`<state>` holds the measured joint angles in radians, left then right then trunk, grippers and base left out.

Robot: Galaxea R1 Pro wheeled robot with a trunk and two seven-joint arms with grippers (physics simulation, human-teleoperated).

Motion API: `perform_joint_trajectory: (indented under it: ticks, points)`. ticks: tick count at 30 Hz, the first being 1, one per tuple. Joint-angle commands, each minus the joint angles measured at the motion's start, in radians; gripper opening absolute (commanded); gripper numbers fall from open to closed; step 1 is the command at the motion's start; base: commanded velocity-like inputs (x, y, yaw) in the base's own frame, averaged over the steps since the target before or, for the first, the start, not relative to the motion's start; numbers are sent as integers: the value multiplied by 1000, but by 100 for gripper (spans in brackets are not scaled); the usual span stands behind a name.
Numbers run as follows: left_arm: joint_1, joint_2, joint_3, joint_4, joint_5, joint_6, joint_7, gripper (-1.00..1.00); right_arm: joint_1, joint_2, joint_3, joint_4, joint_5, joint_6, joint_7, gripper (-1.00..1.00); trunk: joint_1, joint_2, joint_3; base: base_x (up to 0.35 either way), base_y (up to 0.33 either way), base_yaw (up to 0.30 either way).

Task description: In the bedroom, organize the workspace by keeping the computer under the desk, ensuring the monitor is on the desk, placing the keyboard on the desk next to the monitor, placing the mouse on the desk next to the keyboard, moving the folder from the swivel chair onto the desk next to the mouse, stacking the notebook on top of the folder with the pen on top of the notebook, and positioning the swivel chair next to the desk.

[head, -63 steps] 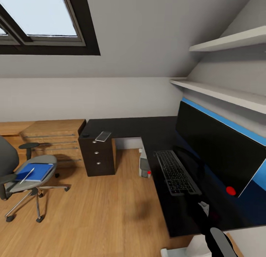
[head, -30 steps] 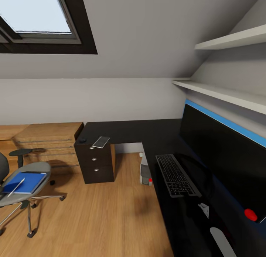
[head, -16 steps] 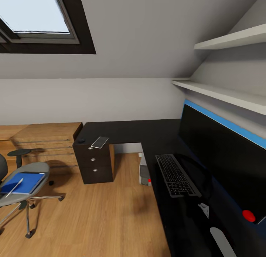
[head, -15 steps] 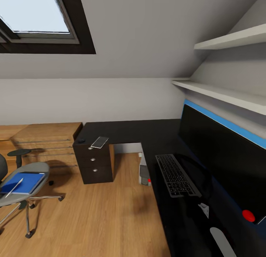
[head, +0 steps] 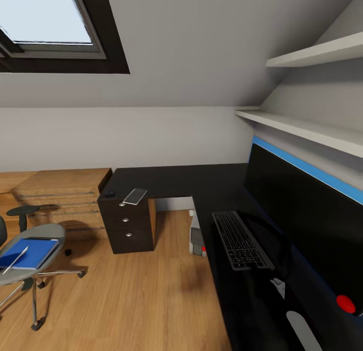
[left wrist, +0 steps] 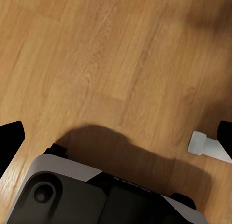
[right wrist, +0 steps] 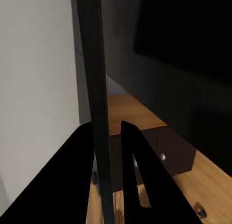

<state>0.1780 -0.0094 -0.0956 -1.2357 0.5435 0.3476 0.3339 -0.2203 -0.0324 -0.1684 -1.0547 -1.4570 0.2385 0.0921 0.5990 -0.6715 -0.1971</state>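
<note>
Attic bedroom seen from the robot's head. One black L-shaped counter (head: 212, 182) runs along the right wall. On it, near the right arm (head: 302, 331), lie one keyboard (head: 241, 239) and, just beside it, one wide black monitor (head: 302, 215) with a red dot at its lower corner.

Far from both tools, at the counter's other end, sit one small black mouse (head: 109, 193) and one thin grey notebook (head: 135, 195), near each other but apart. Below them is a drawer unit (head: 126, 225) with three silver knobs, all drawers closed. One grey computer (head: 196, 235) stands on the floor under the counter.

One swivel chair (head: 48, 233), well apart from the counter, carries one blue folder (head: 30, 252) with one pen (head: 15, 260) lying on it.

The left tool (left wrist: 116, 137) hangs over the wooden floor (left wrist: 111, 55), fingers spread wide. The right tool (right wrist: 108, 127) has a thin dark panel edge between its fingers; whether they press on it cannot be told.
</note>
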Motion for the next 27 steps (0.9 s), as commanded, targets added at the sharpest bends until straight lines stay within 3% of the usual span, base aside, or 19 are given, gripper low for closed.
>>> perform_joint_trajectory:
  ticks: [1,14,15,27]
  points:
    - [0,0,-1,-2,10,2,8,100,-1,0,-2,3,-9,6,4,-100,0,-1,-1,23,0,0]
    - [0,-1,-2,-2,10,2,8,100,-1,0,-2,10,-9,7,3,-100,0,-1,-1,4,0,0]
    - [0,0,-2,-2,10,1,8,100,-1,0,-2,10,-9,7,3,100,0,-1,-1,0,0,0]
    - [0,-1,-3,-2,10,2,8,100,-1,0,-2,10,-9,7,4,100,0,-1,-1,0,0,0]
